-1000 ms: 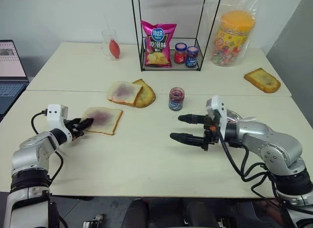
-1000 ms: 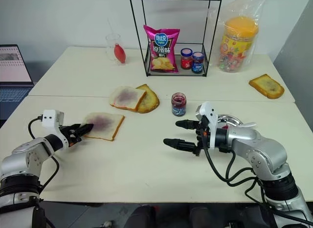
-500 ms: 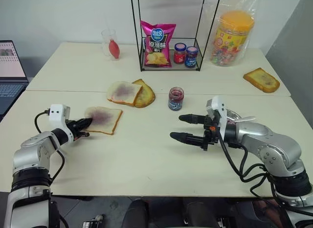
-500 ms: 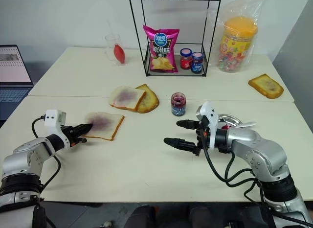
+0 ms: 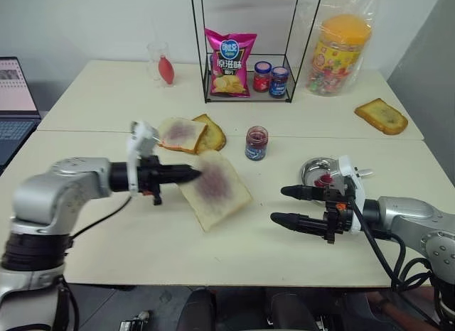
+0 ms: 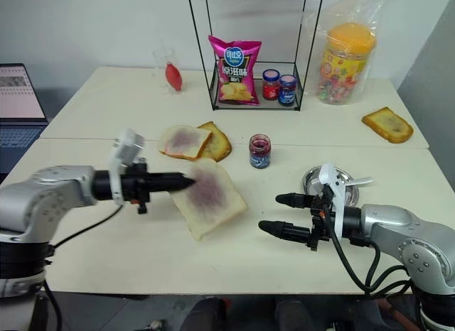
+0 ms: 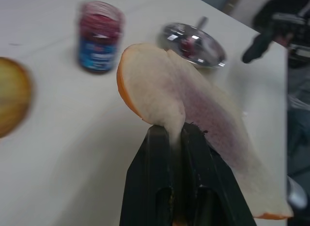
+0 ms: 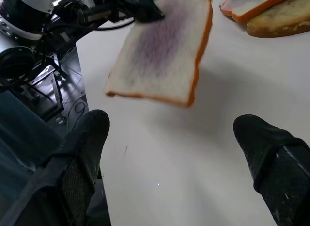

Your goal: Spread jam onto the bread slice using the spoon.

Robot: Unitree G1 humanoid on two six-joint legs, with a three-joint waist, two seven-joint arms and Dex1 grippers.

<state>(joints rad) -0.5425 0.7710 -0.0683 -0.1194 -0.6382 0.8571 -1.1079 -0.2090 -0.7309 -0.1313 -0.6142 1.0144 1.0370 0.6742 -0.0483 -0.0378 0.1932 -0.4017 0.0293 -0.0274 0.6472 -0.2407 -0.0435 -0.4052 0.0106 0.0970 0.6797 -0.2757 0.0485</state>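
Left gripper (image 5: 190,175): fingers pinched tight on one edge of the bread slice, arm stretched level across the table toward the jam jar side
Bread slice (image 5: 215,188): held up off the table (image 5: 142,239) by the left gripper, tilted, purple smear facing up; it hangs in front of the jam jar and a little to the robot's left of it
Right gripper (image 5: 283,205): two black fingers spread wide apart, holding nothing, pointing toward the bread slice from the robot's right, well apart from it
Jam jar (image 5: 256,143): small clear glass jar with a blue label, dark red jam inside, no lid on, standing on the table in front of the wire rack
Spoon (image 5: 355,173): lying in the small metal dish (image 5: 318,170), to the robot's right of the jam jar, handle sticking out past the rim; red smear in the dish
Wire rack (image 5: 245,47): behind the jam jar, holding a pink crisp bag and two lidded jars
Other bread (image 5: 189,134): white slice overlapping a toasted one, to the robot's left of the jam jar
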